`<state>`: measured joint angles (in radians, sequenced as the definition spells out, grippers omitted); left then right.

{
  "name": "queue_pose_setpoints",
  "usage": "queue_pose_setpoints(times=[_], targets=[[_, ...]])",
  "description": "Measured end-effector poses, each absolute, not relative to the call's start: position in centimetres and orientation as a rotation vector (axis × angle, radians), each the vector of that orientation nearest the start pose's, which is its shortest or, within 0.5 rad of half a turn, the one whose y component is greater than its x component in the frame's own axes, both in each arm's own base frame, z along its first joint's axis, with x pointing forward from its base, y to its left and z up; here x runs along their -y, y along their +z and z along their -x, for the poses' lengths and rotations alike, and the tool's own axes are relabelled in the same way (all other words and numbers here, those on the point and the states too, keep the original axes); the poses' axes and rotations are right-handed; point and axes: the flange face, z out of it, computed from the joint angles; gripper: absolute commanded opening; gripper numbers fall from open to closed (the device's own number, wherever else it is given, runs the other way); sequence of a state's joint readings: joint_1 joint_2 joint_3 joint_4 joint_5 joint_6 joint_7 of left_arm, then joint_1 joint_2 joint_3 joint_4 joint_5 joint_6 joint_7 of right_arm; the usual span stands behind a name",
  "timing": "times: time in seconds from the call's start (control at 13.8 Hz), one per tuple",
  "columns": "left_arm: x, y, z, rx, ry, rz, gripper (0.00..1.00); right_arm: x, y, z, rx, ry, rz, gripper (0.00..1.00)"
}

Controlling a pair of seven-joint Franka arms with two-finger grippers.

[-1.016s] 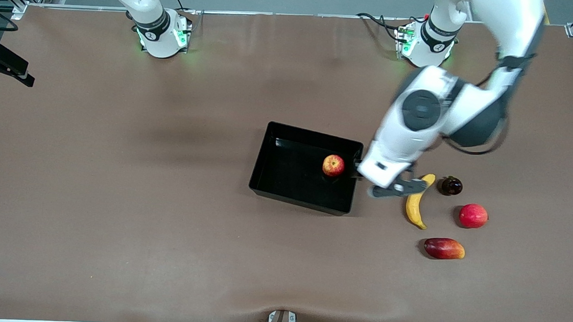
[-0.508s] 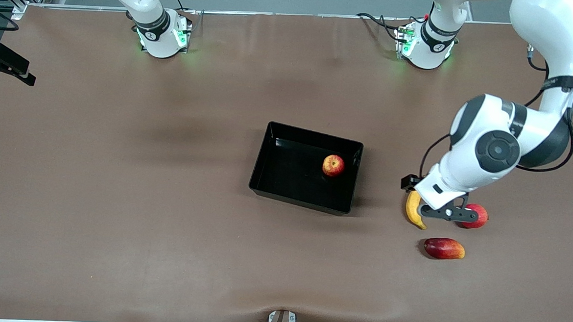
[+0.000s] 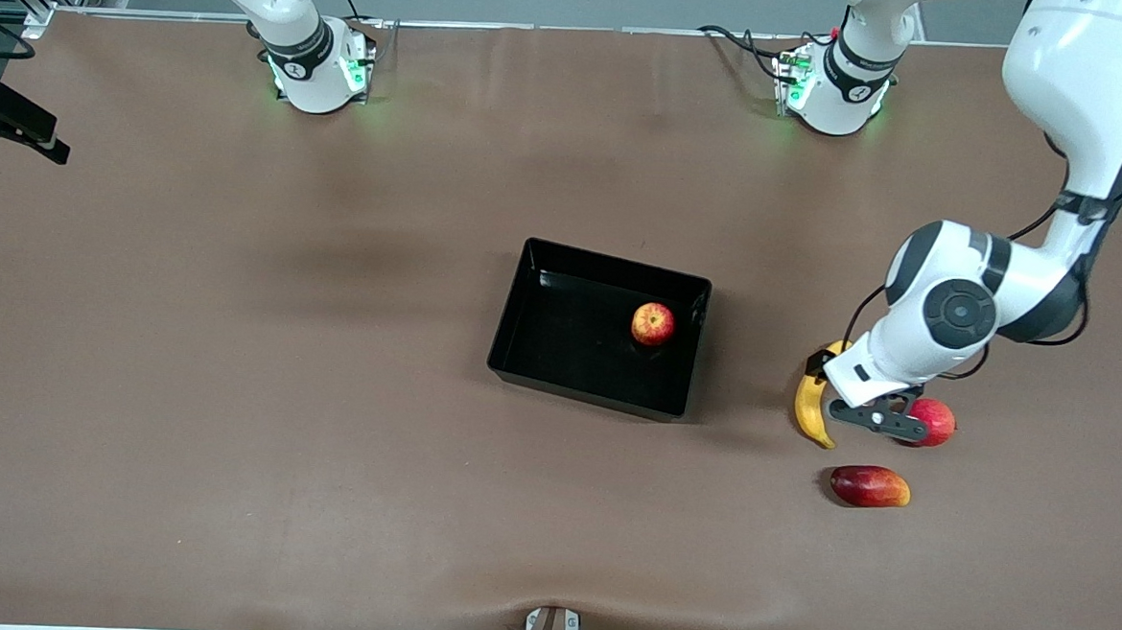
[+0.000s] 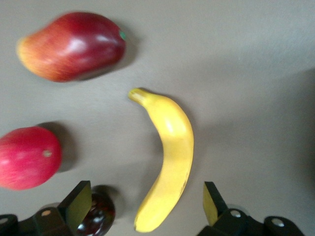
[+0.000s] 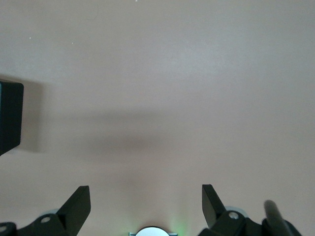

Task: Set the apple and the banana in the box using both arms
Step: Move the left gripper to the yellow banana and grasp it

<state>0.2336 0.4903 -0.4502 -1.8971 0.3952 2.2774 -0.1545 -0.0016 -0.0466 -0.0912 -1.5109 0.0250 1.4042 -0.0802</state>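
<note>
The apple (image 3: 653, 324), mottled red and yellow, lies in the black box (image 3: 612, 260), near its wall toward the left arm's end. The yellow banana (image 3: 810, 410) lies on the table beside the box, toward the left arm's end. My left gripper (image 3: 874, 420) is open and empty above the banana. In the left wrist view the left gripper (image 4: 145, 199) has the end of the banana (image 4: 170, 157) that is farther from the front camera between its fingers, without touching it. My right gripper (image 5: 146, 201) is open and empty, high over bare table, and waits; a corner of the box (image 5: 10, 115) shows in that view.
A bright red round fruit (image 3: 938, 421) lies beside the banana, and a red-and-orange mango (image 3: 869, 486) lies nearer the front camera. A dark glossy fruit (image 4: 101, 216) sits by one finger of the left gripper, hidden by the arm in the front view.
My left arm has swung from beside the box toward its own end of the table and now hangs over the banana. The apple and the right arm have not moved.
</note>
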Motion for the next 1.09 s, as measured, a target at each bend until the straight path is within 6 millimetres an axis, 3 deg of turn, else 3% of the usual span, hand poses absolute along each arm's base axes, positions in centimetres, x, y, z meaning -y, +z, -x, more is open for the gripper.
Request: queue_pose_setpoints(times=[0.29,0.36,0.51,0.65,0.73,0.94,1.09], targets=[[11.7,21.3,-60.6,-0.505,0.011,3.061,1.0,4.7,66.3,-52.0,-0.014,0.09,3.106,1.0],[11.7,20.5,-60.5,-0.508,-0.001,3.074,0.9,4.7,66.3,-52.0,-0.014,0.089,3.106,1.0],[11.7,19.2,-60.1,-0.513,-0.01,3.092,0.55,4.6,66.3,-52.0,-0.013,0.089,3.105,1.0],[11.6,18.7,-59.8,-0.518,-0.002,3.093,0.04,4.6,66.3,-52.0,-0.014,0.09,3.105,1.0],[11.6,18.6,-59.8,-0.519,0.0,3.092,0.0,4.7,66.3,-52.0,-0.014,0.09,3.105,1.0],[11.6,19.0,-59.9,-0.522,-0.015,3.09,0.0,4.7,66.3,-52.0,-0.014,0.091,3.105,1.0],[12.4,21.0,-60.3,-0.535,-0.074,3.085,0.0,4.7,66.3,-52.0,-0.014,0.091,3.105,1.0]])
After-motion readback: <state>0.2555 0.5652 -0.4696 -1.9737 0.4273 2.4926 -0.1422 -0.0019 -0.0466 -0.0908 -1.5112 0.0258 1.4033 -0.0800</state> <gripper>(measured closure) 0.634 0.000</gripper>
